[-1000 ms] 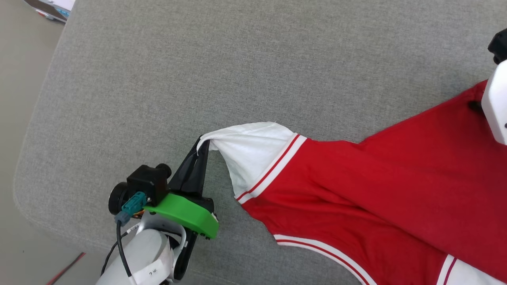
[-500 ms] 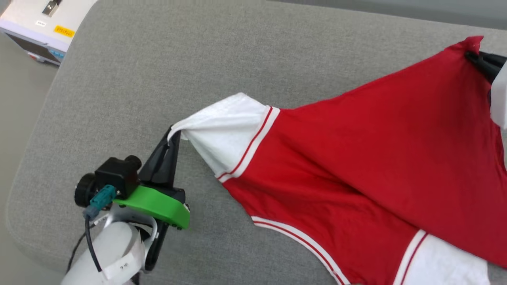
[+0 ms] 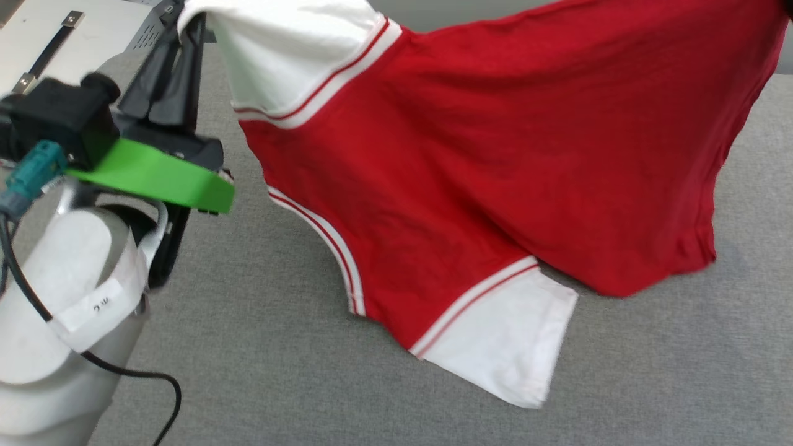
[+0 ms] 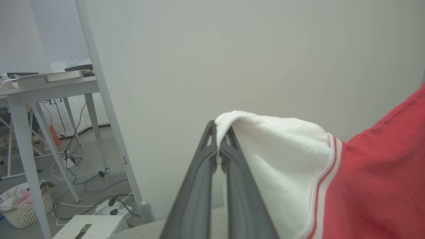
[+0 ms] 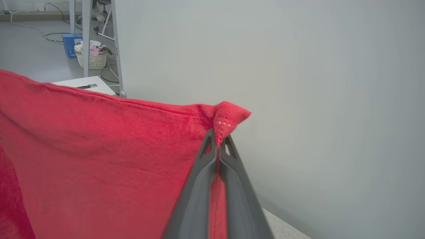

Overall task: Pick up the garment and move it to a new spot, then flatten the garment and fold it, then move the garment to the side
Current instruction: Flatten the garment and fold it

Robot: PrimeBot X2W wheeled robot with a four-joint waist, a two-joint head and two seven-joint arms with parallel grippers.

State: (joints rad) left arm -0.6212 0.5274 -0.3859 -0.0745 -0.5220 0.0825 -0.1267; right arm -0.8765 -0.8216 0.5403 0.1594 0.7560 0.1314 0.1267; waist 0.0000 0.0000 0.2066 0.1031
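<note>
Grey woven fabric covers the padded bench [image 3: 310, 378], and behind it stands a plain pale wall [image 4: 265, 49], with a white box [image 3: 37, 43] off the bench's far left corner. The left claw [image 3: 188, 25] is raised at the upper left of the head view. Its two dark fingers are pressed together on the folded edge of one white sleeve [image 3: 291, 56] of the garment [image 3: 471, 155]. In the left wrist view the same claw [image 4: 219, 139] shows its tips pinched tight on a ridge of white cloth, with the striped trim and red body falling away to the right. The right claw [image 5: 217, 141] is also closed, with no gap between its fingers, and grips a stitched corner of the red hem that sticks up just past the tips. The red cloth runs taut between the two grips, so the garment's upper edge is off the bench. Its body slopes down toward the robot. The other white sleeve [image 3: 502, 341] and a red fold beside it appear to rest on the grey fabric.
</note>
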